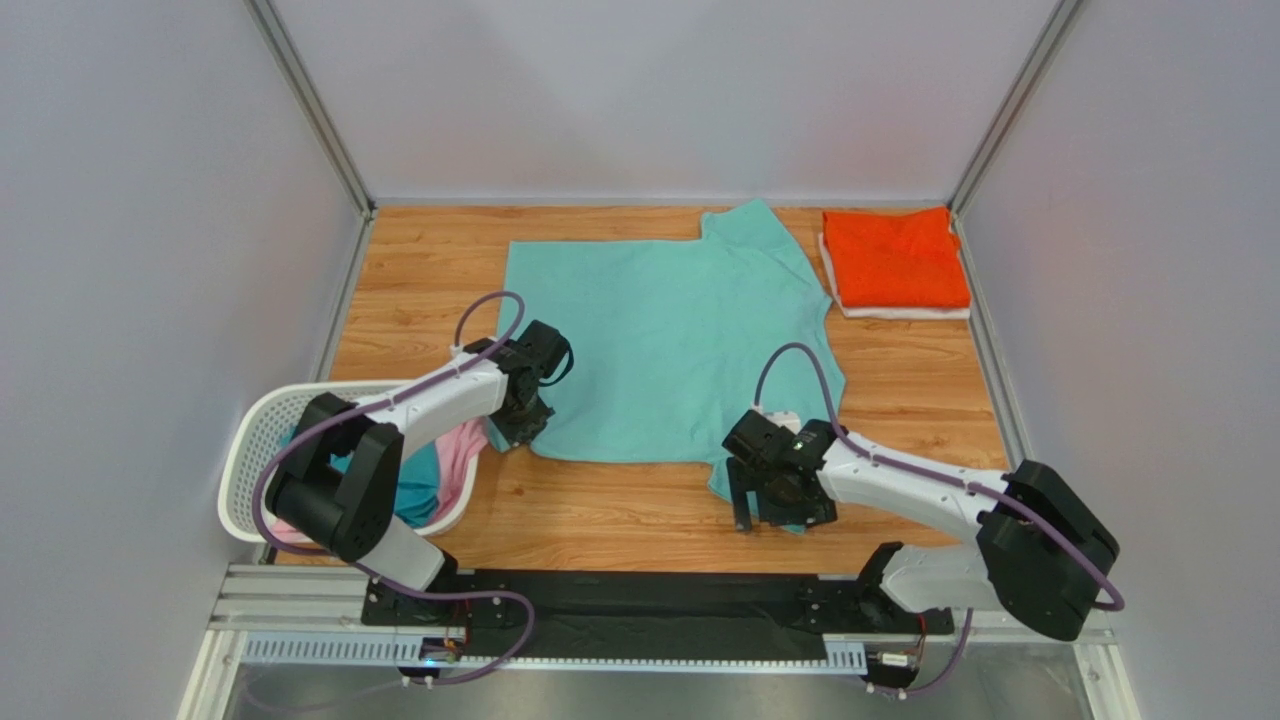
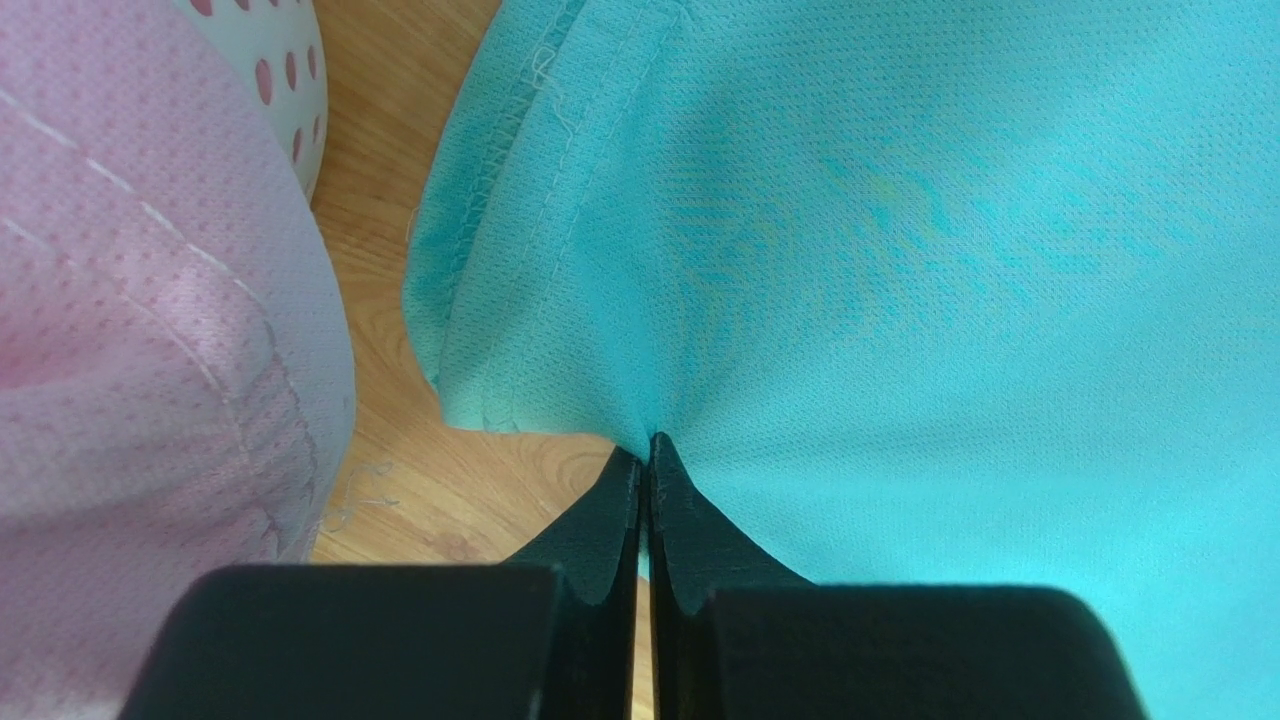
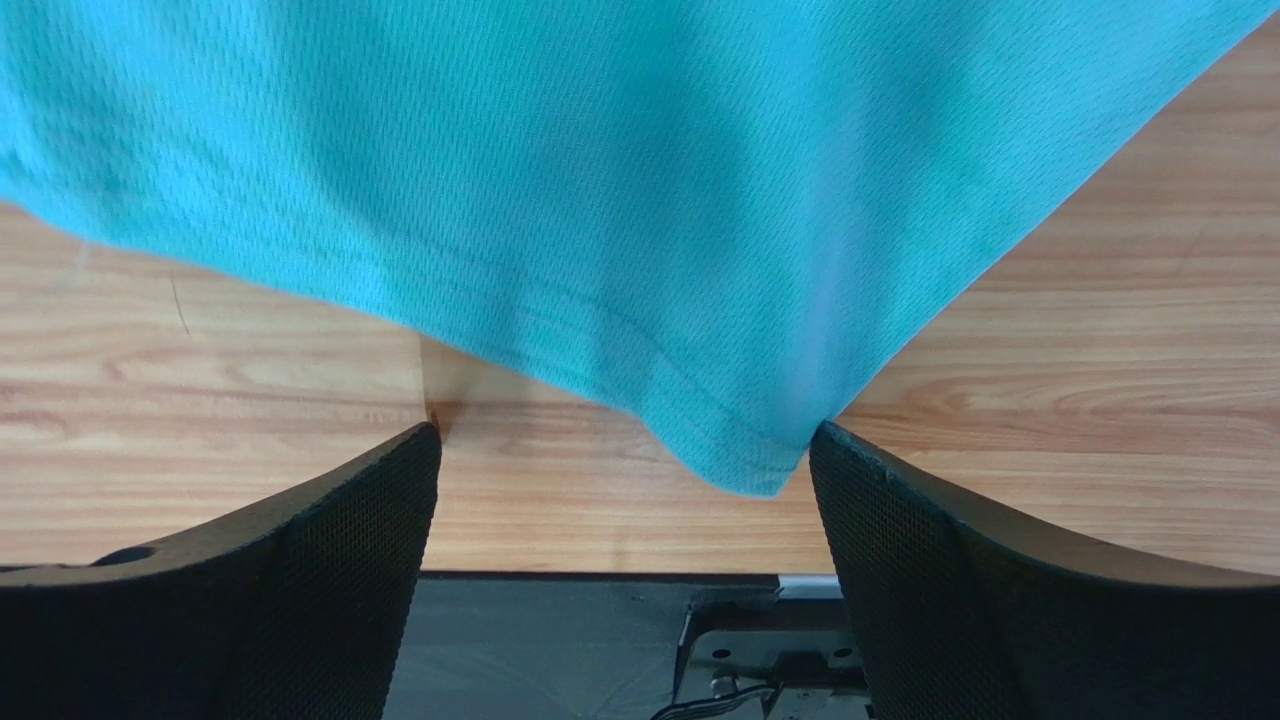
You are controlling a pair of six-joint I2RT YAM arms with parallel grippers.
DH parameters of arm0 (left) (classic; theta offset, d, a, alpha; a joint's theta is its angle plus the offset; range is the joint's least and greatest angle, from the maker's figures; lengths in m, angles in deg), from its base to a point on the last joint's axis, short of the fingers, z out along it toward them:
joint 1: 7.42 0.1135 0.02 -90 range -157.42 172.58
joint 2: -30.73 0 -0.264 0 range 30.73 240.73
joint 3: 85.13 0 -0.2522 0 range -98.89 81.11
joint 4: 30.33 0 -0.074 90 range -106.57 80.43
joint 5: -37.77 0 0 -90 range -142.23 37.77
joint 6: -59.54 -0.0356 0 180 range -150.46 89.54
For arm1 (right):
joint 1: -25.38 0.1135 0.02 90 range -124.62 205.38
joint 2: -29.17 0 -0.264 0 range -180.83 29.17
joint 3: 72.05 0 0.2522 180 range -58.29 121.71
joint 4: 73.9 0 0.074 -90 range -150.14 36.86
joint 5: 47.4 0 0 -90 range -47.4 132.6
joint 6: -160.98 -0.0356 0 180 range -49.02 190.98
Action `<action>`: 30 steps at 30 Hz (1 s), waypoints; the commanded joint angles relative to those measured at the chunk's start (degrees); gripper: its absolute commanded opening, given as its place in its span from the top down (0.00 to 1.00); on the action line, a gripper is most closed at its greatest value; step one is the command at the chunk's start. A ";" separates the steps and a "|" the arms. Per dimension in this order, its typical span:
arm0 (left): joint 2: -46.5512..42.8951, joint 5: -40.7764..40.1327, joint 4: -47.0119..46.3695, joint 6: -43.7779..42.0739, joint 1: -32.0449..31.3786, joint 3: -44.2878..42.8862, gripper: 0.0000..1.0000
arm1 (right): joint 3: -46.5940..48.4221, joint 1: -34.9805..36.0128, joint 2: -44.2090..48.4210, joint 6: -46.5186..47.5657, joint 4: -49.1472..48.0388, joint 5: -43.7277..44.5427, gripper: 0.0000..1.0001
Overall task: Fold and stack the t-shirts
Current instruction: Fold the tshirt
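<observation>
Wooden worktop (image 1: 436, 263) carries our mint-teal t-shirt (image 1: 669, 353), spread flat mid-surface. Our left gripper (image 2: 648, 450) has jaws clenched on its near-left hem; our right gripper (image 3: 624, 438) has jaws agape around the near-right corner, gripping nothing. Lifting now, we judge, would drag that loose corner and skew the fold.

Wooden table (image 1: 920, 375) carries mint-teal t-shirt (image 1: 661, 330) (spread out), folded stack (image 1: 896, 263), basket (image 1: 248, 458).
</observation>
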 commanded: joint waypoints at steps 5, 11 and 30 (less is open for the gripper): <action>-2.03 -0.40 0.05 -0.69 -0.17 0.00 1.00 | 1.02 -5.04 -0.90 2.54 -2.65 3.01 0.08; -1.33 -0.05 0.05 -0.34 -0.17 -0.18 1.00 | -1.44 -5.92 -1.86 3.24 -6.60 -0.34 0.23; -3.44 -0.75 1.89 -2.36 -0.08 -4.65 1.00 | 10.83 -10.57 3.32 9.47 -0.89 6.08 1.00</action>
